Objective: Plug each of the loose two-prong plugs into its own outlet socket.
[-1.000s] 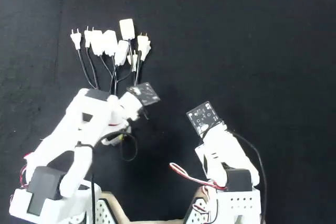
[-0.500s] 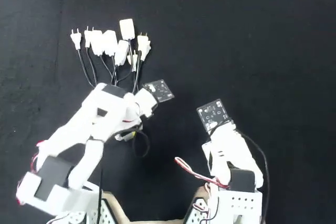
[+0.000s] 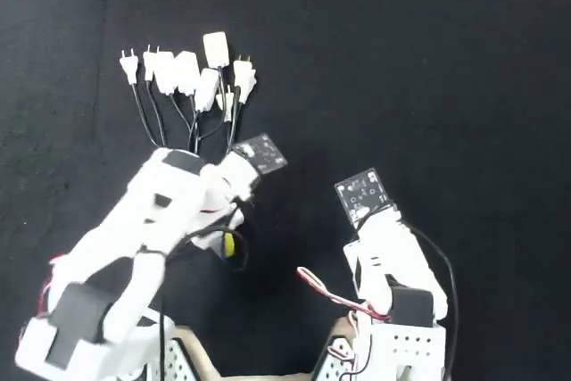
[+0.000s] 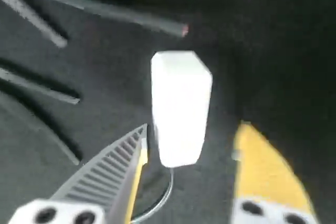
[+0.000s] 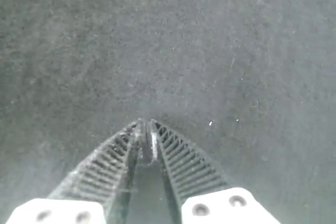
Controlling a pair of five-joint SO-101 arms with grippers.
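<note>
Several white two-prong plugs and sockets (image 3: 192, 73) on short black cables lie fanned out left of centre toward the back of the black cloth. In the left wrist view a white rectangular piece (image 4: 181, 108) lies flat between the fingers of my left gripper (image 4: 194, 127), which is open. It sits close to the grey ribbed finger (image 4: 123, 169) and apart from the yellow one (image 4: 265, 171). A thin wire curls from its near end. My right gripper (image 5: 144, 129) is shut on nothing, hovering over bare cloth. The left arm (image 3: 178, 194) ends just below the cable fan.
Cut black cable ends (image 4: 105, 9) run past the white piece. The right arm (image 3: 384, 247) stands folded near the front edge. The black cloth (image 3: 428, 86) covers the whole table, with open room to the right and at the back.
The left arm swung right toward the cable ends, then eased back a little to the left. The right arm shifted slightly right a second ago and has held still since.
</note>
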